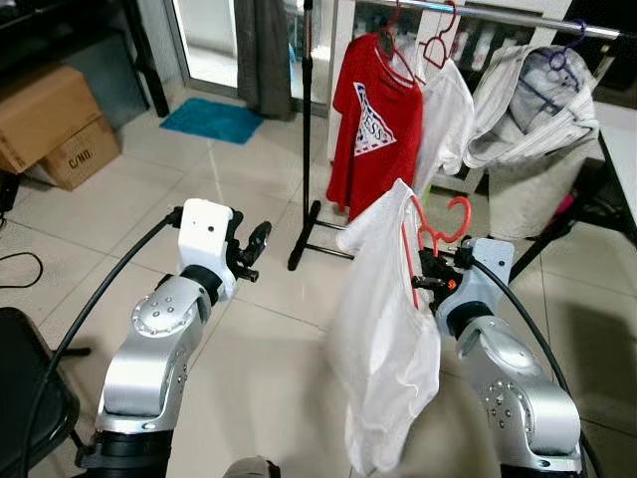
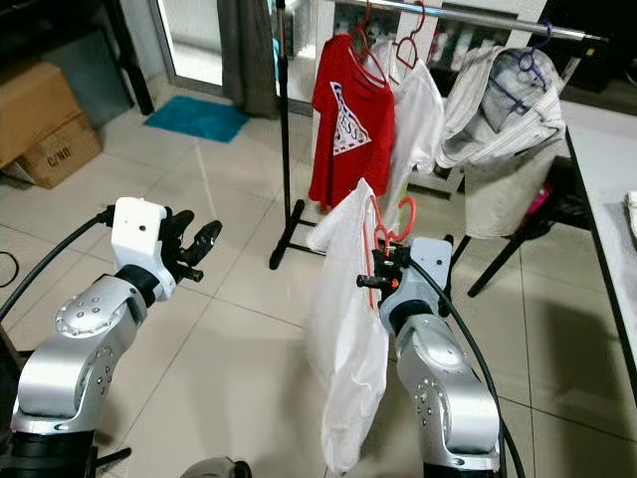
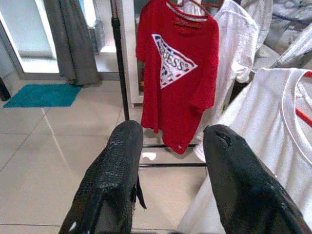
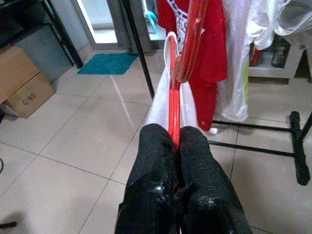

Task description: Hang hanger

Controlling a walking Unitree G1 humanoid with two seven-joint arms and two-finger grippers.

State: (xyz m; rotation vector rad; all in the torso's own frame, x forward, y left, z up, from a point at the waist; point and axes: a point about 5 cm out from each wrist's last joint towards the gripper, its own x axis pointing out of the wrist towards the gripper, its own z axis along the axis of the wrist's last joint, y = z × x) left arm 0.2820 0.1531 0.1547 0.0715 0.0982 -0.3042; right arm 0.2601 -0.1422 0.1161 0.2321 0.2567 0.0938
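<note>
A red plastic hanger [image 1: 438, 231] carries a white short-sleeved shirt [image 1: 383, 339] that droops toward the floor. My right gripper [image 1: 430, 269] is shut on the hanger [image 4: 174, 105] just below its hook, holding it upright in front of me. Ahead stands a clothes rack whose metal rail [image 1: 518, 18] holds a red T-shirt [image 1: 373, 124], a white shirt [image 1: 445, 119] and a pale grey garment [image 1: 532, 105]. My left gripper [image 1: 255, 249] is raised at my left, open, with nothing between its fingers [image 3: 119, 161].
The rack's black upright pole [image 1: 306, 129] stands to the left of the clothes and its floor bar [image 1: 317, 249] lies below them. Cardboard boxes [image 1: 55, 124] sit at the far left, a teal mat [image 1: 211, 119] lies by the doorway, and a white table edge [image 2: 612, 199] runs along the right.
</note>
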